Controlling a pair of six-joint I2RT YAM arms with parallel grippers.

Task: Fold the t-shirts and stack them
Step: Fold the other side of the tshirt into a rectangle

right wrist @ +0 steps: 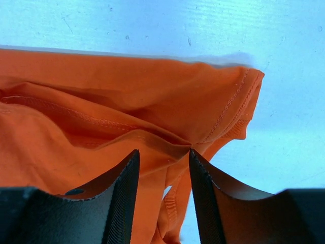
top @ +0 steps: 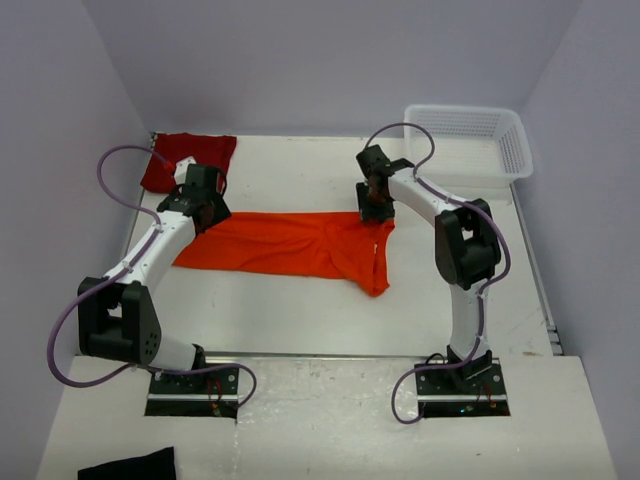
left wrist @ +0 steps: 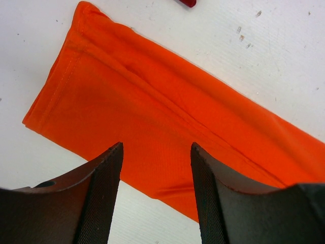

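Note:
The orange t-shirt (top: 290, 245) lies across the middle of the table as a long folded band, with one rumpled part hanging toward the near side at its right end. My left gripper (top: 205, 205) hovers over the band's left end, open; in the left wrist view the gripper (left wrist: 156, 147) has smooth orange cloth (left wrist: 152, 101) below it and nothing between its fingers. My right gripper (top: 377, 205) is over the right end. There its jaws (right wrist: 163, 152) stand apart above creased orange cloth (right wrist: 127, 96), a fold touching one fingertip. The red t-shirt (top: 185, 158) lies folded at the back left corner.
A white mesh basket (top: 470, 140) stands at the back right corner. A small black cloth (top: 130, 467) lies on the near ledge at the bottom left. A sliver of the red shirt (left wrist: 188, 2) shows at the left wrist view's top edge.

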